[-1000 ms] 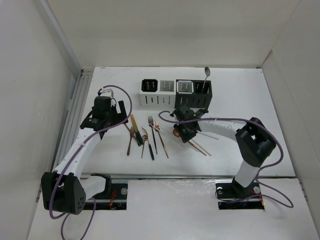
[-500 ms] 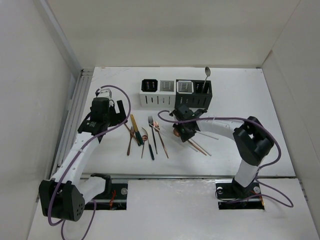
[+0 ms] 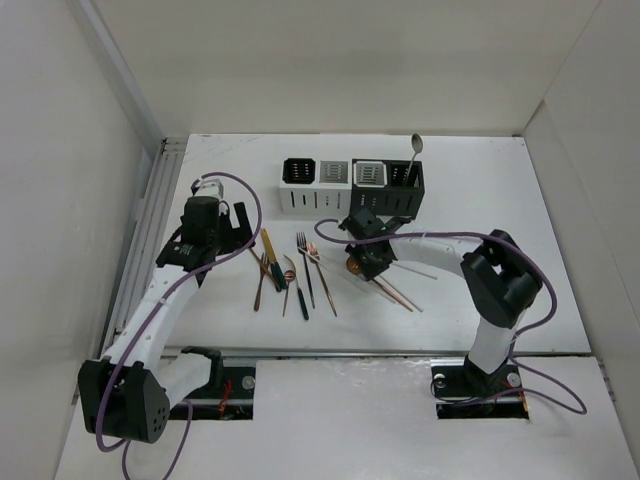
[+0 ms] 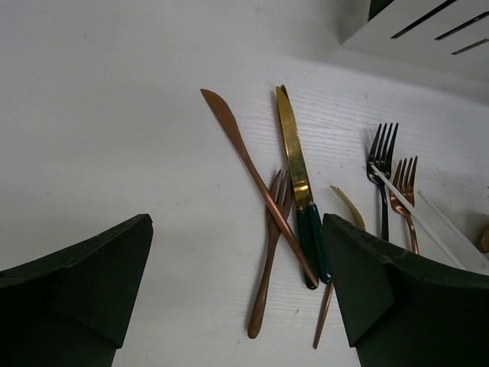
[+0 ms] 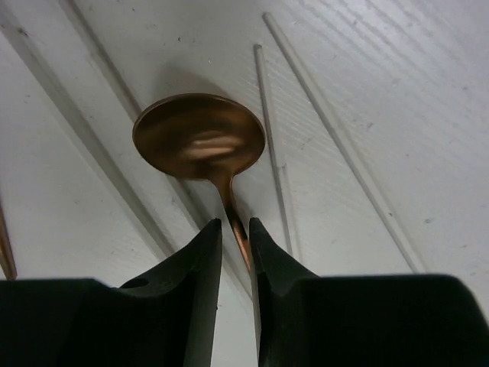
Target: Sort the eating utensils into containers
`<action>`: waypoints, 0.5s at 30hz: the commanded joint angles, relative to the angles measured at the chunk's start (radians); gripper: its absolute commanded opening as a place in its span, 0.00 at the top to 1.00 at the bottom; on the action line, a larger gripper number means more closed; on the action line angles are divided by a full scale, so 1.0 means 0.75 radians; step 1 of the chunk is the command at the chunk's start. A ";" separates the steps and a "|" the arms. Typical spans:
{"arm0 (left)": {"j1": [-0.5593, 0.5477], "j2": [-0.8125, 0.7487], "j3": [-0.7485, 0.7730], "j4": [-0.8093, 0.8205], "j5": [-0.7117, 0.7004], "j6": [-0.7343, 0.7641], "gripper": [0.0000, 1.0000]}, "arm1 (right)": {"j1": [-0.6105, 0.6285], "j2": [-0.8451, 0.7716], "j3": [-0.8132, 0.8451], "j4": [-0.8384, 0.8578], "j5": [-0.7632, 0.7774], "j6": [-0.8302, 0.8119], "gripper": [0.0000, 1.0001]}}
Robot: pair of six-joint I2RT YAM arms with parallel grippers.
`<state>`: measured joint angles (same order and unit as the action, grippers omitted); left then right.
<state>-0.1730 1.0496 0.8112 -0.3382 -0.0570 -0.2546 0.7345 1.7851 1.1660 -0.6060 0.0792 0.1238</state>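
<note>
The eating utensils lie in a loose group on the white table (image 3: 480,300). My right gripper (image 3: 360,262) (image 5: 234,225) is closing on the thin neck of a copper spoon (image 5: 199,136), its bowl low over the table (image 3: 352,265). My left gripper (image 3: 225,232) (image 4: 237,245) is open and empty above a copper knife (image 4: 244,157), a gold knife with a green handle (image 4: 296,157) and a copper fork (image 4: 267,252). The containers (image 3: 350,186) stand in a row behind. A silver spoon (image 3: 414,148) stands in the rightmost black one.
A black fork (image 4: 382,157), another copper fork (image 4: 403,191) and a white stick (image 4: 435,229) lie right of the left gripper. Thin white sticks (image 5: 336,138) lie under and beside the copper spoon. A white wall rail (image 3: 160,200) runs along the table's left edge.
My left gripper has drawn a little to the left and back. My right arm's elbow has shifted slightly left; the gripper and copper spoon stay at nearly the same spot.
</note>
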 commanded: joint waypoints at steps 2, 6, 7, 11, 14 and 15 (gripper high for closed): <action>-0.005 -0.041 -0.006 0.025 -0.012 -0.020 0.08 | 0.009 0.035 0.012 0.027 0.044 0.009 0.74; -0.005 -0.041 -0.006 0.025 -0.012 -0.020 0.08 | 0.009 0.066 -0.002 0.041 0.032 0.035 0.74; -0.005 -0.041 -0.006 0.025 -0.012 -0.020 0.08 | 0.009 0.080 -0.002 0.041 0.031 0.035 0.74; -0.005 -0.041 -0.006 0.025 -0.012 -0.020 0.08 | 0.009 0.105 -0.015 0.041 0.019 0.050 0.80; -0.005 -0.041 -0.006 0.025 -0.012 -0.020 0.08 | 0.009 0.091 -0.015 0.027 0.050 0.062 1.00; -0.005 -0.041 -0.006 0.025 -0.012 -0.020 0.08 | 0.009 0.060 -0.002 0.027 0.050 0.062 1.00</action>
<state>-0.1730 1.0462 0.8112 -0.3378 -0.0570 -0.2584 0.7345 1.8160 1.1667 -0.5915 0.0956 0.1532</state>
